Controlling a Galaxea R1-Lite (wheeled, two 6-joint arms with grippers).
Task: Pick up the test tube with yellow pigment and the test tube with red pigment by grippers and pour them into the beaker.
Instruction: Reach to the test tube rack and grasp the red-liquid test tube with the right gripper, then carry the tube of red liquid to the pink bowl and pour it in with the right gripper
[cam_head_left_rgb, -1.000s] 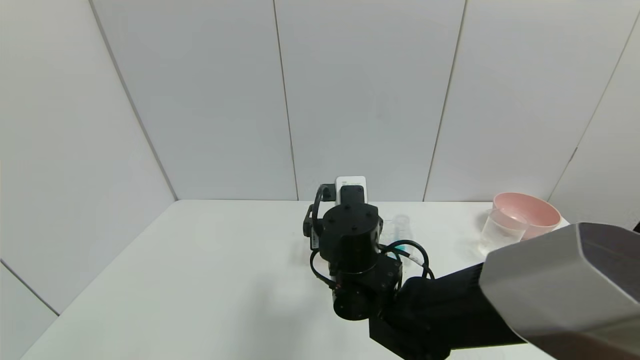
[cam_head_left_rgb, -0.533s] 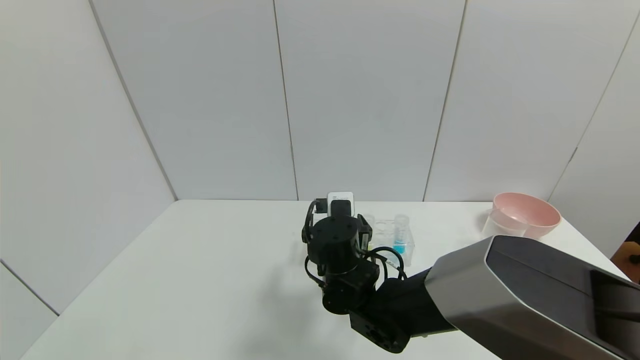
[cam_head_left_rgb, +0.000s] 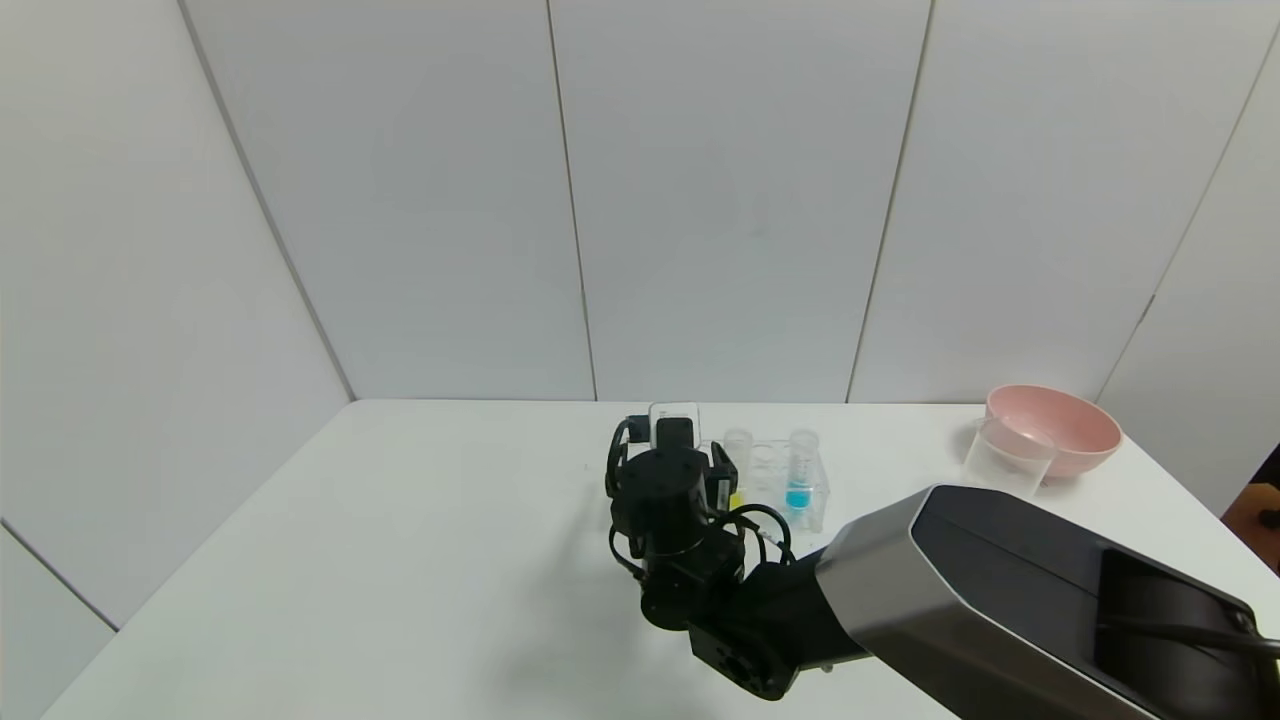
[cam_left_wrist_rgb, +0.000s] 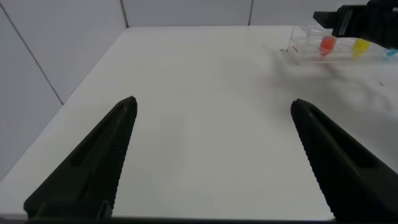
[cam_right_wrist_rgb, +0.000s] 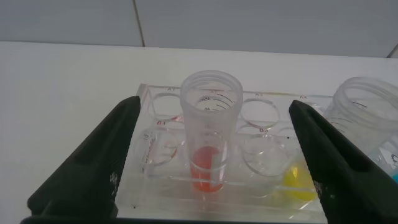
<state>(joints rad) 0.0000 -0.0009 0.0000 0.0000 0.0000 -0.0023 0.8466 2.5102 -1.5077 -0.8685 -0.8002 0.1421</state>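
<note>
The test tube with red pigment (cam_right_wrist_rgb: 210, 134) stands upright in a clear tube rack (cam_right_wrist_rgb: 155, 163). It sits between the wide-open fingers of my right gripper (cam_right_wrist_rgb: 214, 106), which do not touch it. The test tube with yellow pigment (cam_right_wrist_rgb: 365, 118) stands to one side in the same rack. In the head view my right gripper (cam_head_left_rgb: 672, 450) is at the rack's (cam_head_left_rgb: 815, 500) left end and hides the red tube. The yellow tube (cam_head_left_rgb: 737, 465) shows beside it. The beaker (cam_head_left_rgb: 1005, 455) stands at the far right. My left gripper (cam_left_wrist_rgb: 214, 155) is open and empty over bare table, far from the rack (cam_left_wrist_rgb: 305, 53).
A tube with blue liquid (cam_head_left_rgb: 800, 470) stands at the rack's right end. A pink bowl (cam_head_left_rgb: 1055, 425) sits just behind the beaker near the table's right edge. My right arm's grey link (cam_head_left_rgb: 1000, 600) fills the near right. White walls close the back.
My right arm has gone down and forward to the rack's left end. The yellow tube, hidden behind it before, now shows in the head view.
</note>
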